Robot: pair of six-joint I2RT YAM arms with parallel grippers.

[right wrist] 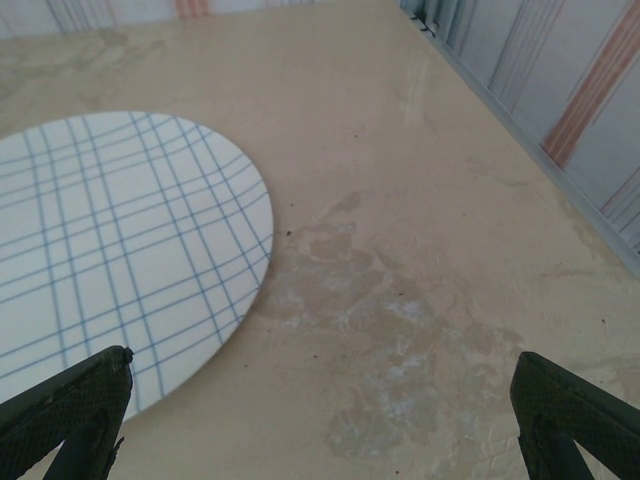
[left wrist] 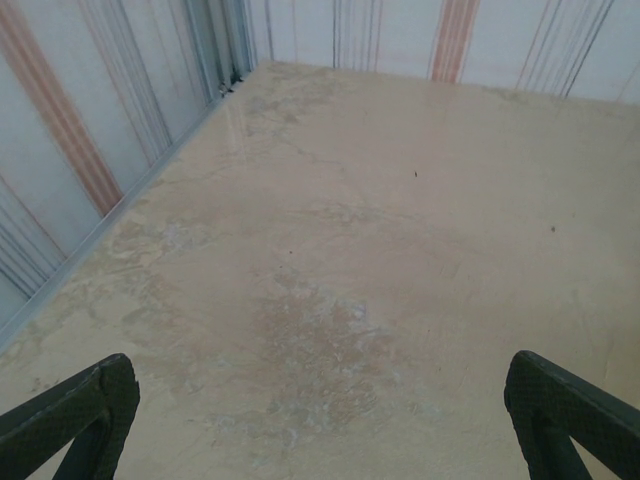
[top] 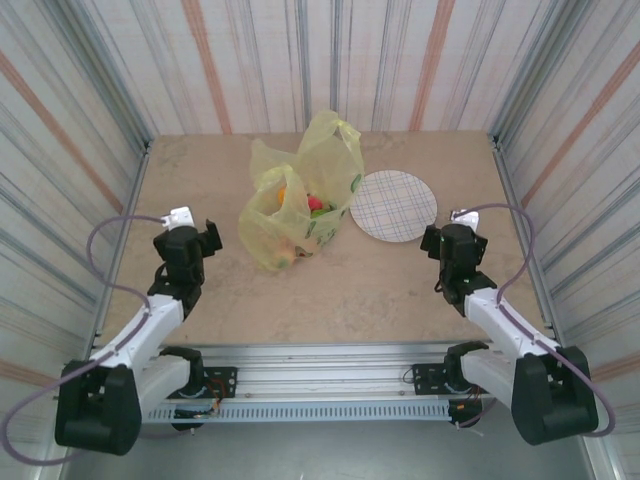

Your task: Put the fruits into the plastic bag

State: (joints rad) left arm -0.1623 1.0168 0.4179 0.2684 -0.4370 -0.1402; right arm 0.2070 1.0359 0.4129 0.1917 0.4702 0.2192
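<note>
Fruits (top: 317, 205) are tucked in the plastic bag (top: 335, 140).
Left gripper (left wrist: 318, 380) and right gripper (right wrist: 320, 365) are spread wide, empty; the bag is best left untouched.

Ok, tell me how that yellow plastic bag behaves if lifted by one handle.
The yellow plastic bag looks thin and crinkled, so it will probably sag, not hold shape. The fruits inside would likely slide to its lowest point. Its mouth gapes, so one handle alone may spill them.
</note>
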